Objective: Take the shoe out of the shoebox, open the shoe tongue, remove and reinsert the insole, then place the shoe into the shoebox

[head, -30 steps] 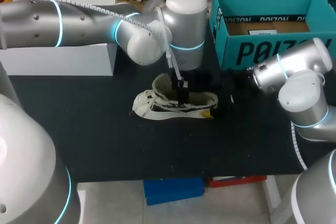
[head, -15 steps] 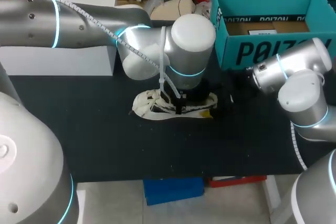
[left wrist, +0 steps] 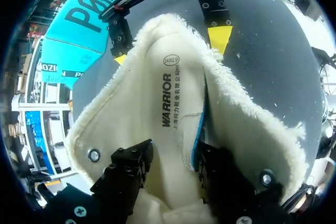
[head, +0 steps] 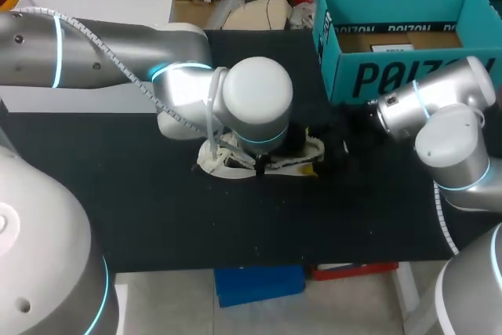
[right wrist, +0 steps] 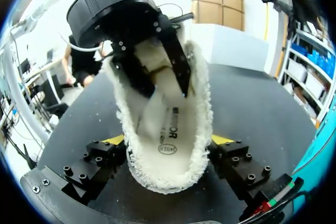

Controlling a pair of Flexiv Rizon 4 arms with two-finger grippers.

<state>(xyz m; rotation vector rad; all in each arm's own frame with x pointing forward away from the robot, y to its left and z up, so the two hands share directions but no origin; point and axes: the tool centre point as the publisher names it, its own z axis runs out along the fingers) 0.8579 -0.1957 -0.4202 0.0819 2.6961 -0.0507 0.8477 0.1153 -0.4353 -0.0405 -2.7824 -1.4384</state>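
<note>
A white fleece-lined shoe [head: 227, 158] lies on the black table [head: 157, 217], mostly covered by my left wrist. My left gripper [left wrist: 170, 163] is open, its black fingers [left wrist: 128, 166] down inside the shoe's opening on either side of the white insole [left wrist: 168, 98]; its black tips are in view. My right gripper [right wrist: 168, 145] is shut on the shoe [right wrist: 168, 129] at the heel, one yellow-tipped finger [right wrist: 223, 140] pressing the fleece collar from each side. The teal shoebox [head: 400, 29] stands open behind my right arm.
A long white box [head: 94, 5] stands at the back left of the table. The table's front edge runs well below the shoe. My right arm's elbow [head: 451, 147] rises at the right edge.
My left arm has come down over the shoe, and its wrist now covers it. The white piece that stood up from the opening has gone down inside. My right arm has kept still.
</note>
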